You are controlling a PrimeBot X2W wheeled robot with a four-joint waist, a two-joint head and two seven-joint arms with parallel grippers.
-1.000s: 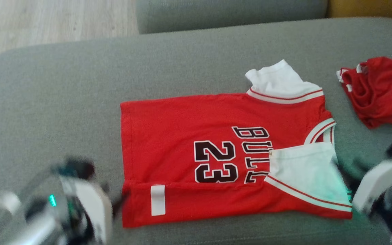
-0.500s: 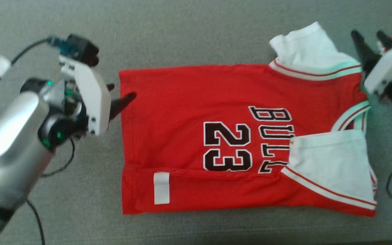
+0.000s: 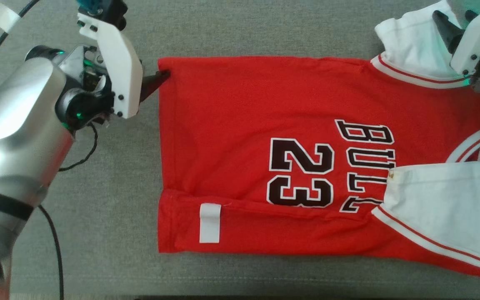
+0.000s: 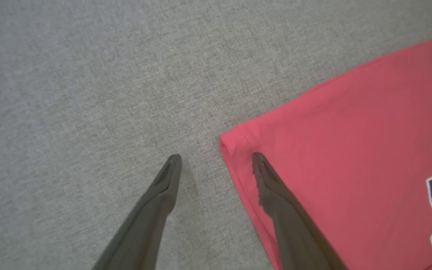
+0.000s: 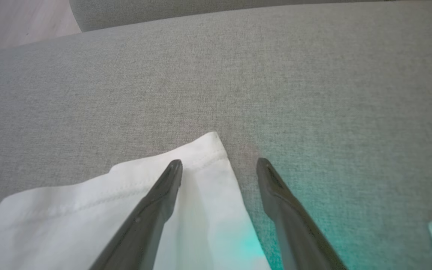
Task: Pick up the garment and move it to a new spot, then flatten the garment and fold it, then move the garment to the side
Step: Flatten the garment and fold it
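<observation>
1. A red jersey point(image 3: 265, 125) lies spread flat on a grey sofa point(image 3: 244, 29), with its hem towards the robot's left and its neck end towards the right.
2. The black print point(image 3: 300, 173) on its chest, "23" beside "BULL", faces up.
3. The near long edge is folded over the front as a strip, and a white label point(image 3: 210, 223) shows on that strip near the hem.
4. One white sleeve point(image 3: 411, 41) sticks out at the far right corner. The other sleeve point(image 3: 440, 200) is folded in over the chest and covers the end of the lettering.
5. The left hand point(image 4: 216, 156) is released, its fingers spread wide. It sits at the far hem corner, with one finger over the red cloth and the other over bare sofa, so the corner lies between them. Whether either tip touches the cloth cannot be told.
6. The right hand point(image 5: 219, 162) is also released and spread. One finger is over the far sleeve and the other is over the sofa just past the sleeve's edge.
7. Neither hand grasps anything.
8. A black cable point(image 3: 56, 250) trails beside the left arm.
</observation>
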